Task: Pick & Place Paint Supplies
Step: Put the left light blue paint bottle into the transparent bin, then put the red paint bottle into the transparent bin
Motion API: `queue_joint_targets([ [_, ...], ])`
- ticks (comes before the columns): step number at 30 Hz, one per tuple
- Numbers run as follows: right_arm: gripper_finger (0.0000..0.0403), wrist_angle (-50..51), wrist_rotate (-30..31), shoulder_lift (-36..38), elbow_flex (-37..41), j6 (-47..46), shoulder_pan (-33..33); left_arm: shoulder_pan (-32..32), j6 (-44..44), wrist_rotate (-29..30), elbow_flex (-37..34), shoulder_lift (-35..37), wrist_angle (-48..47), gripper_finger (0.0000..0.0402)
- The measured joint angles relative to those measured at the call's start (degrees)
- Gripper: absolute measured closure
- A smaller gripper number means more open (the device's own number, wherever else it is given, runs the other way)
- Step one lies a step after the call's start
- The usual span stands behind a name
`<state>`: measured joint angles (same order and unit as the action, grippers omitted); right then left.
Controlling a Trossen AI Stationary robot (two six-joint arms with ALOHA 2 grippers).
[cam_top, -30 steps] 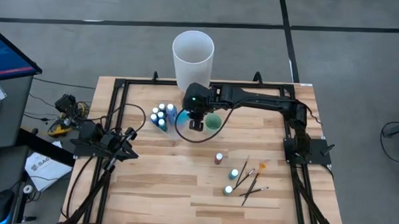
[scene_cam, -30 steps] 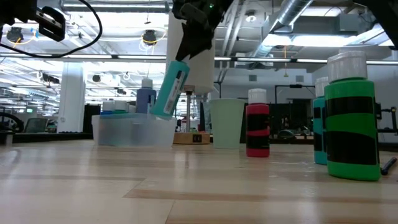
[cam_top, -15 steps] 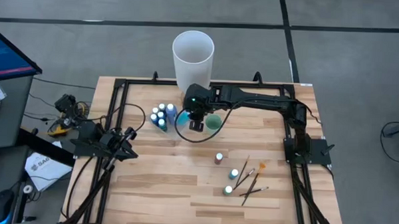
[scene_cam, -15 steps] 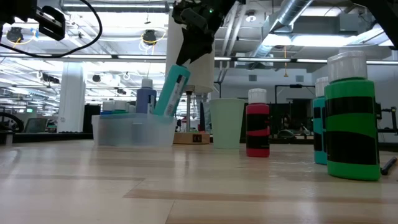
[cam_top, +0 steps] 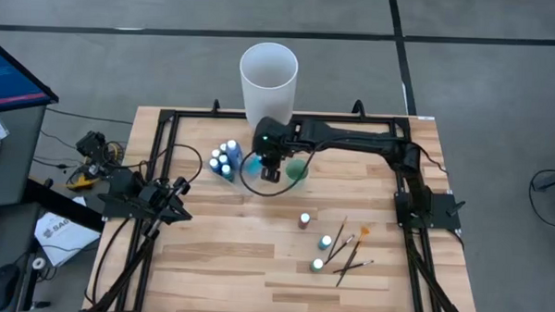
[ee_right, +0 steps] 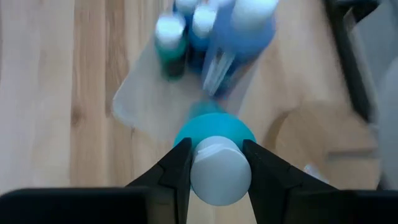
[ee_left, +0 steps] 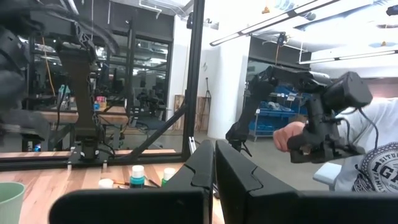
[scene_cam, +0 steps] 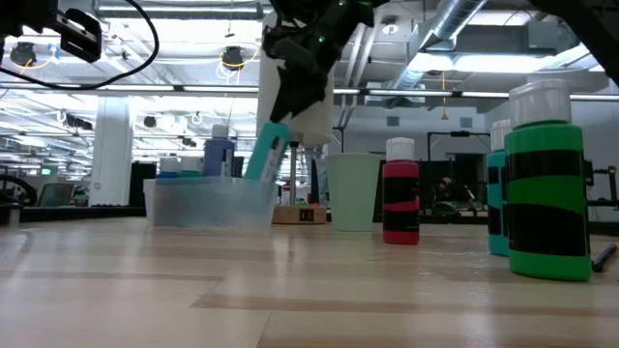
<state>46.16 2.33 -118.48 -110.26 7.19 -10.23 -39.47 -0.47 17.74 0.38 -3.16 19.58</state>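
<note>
One teal paint bottle [scene_cam: 267, 153] is pinched by its white cap in the right end effector [cam_top: 268, 162], and compared to a second ago it sits lower and further toward the clear tray [scene_cam: 208, 201]. In the low view its bottom end now dips behind the tray's wall, tilted, where before it hung just above the rim. From above, the right arm has slid a bit toward the tray side, so more of the small green cup [cam_top: 298, 169] shows next to it than before.

The right wrist view shows the fingers [ee_right: 177, 167] clamped on either side of the white cap, with the tray and its bottles straight below, a blue bottle [ee_right: 244, 30] among them.

The tray already holds a cluster of white-capped bottles [cam_top: 226, 158]. Still out on the worktop [cam_top: 237, 256]: a reddish bottle [cam_top: 305, 220], two more small bottles [cam_top: 321, 253], and the brushes [cam_top: 350, 249] lying near them, one orange-tipped. None of those have shifted.

The left end effector [ee_left: 214, 168] is parked at the worktop's left side, fingers pressed together, same as before. The tall white cylinder [cam_top: 268, 80] stands at the back edge.
</note>
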Motion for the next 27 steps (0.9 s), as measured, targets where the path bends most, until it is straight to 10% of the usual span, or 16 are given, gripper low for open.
queue_joint_targets([
  [27,0.0233,1.59,0.25,-1.16,-0.53,-1.21,0.46,0.00,0.00,0.00,0.00,-0.02,1.13,0.0400],
])
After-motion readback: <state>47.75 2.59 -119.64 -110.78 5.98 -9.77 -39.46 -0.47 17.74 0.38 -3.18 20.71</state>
